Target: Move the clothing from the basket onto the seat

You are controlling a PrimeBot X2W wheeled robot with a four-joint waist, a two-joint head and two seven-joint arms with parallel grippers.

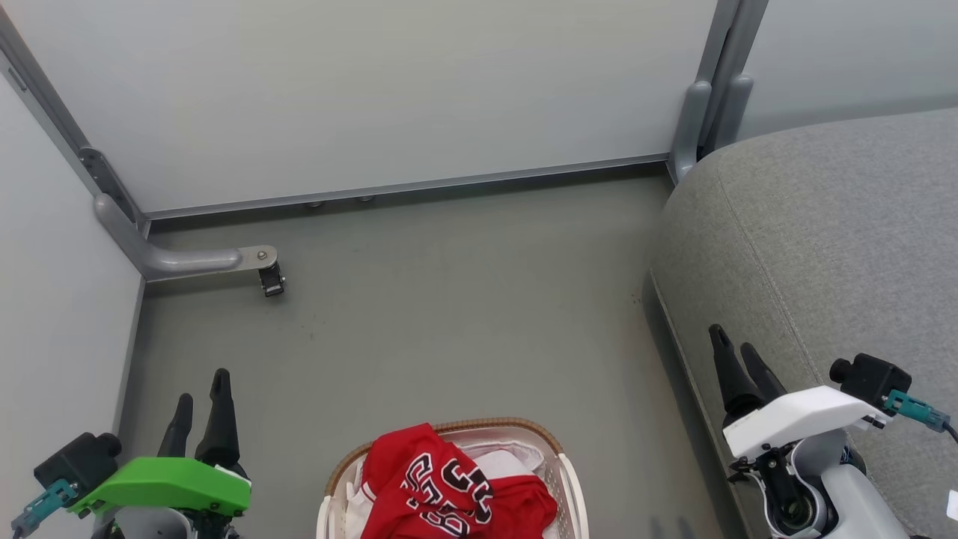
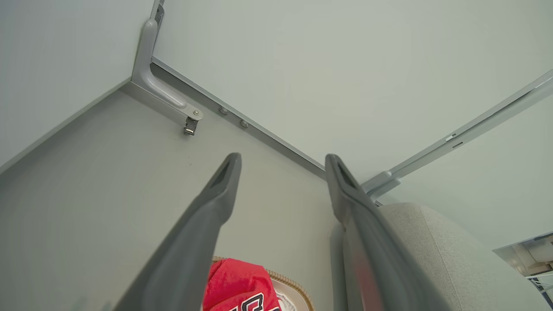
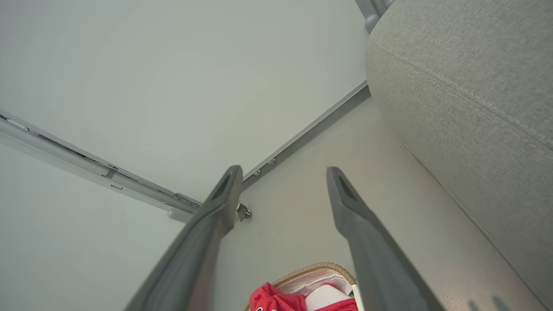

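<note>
Smooth grey floor (image 1: 449,299) before us, white laundry basket (image 1: 516,424) with brown woven rim standing on it nearest us, grey sofa seat (image 1: 823,224) along our right, metal partition foot (image 1: 187,260) with small caster (image 1: 272,282) at far left.

Head view high, looking down at floor (image 1: 449,314); wrist views lower, facing wall (image 2: 302,65); all share basket (image 1: 576,486), seat (image 1: 823,224).

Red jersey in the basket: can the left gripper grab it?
Probably yes: the left gripper is open, and the red jersey lies uncovered atop the basket, with nothing between them.
</note>
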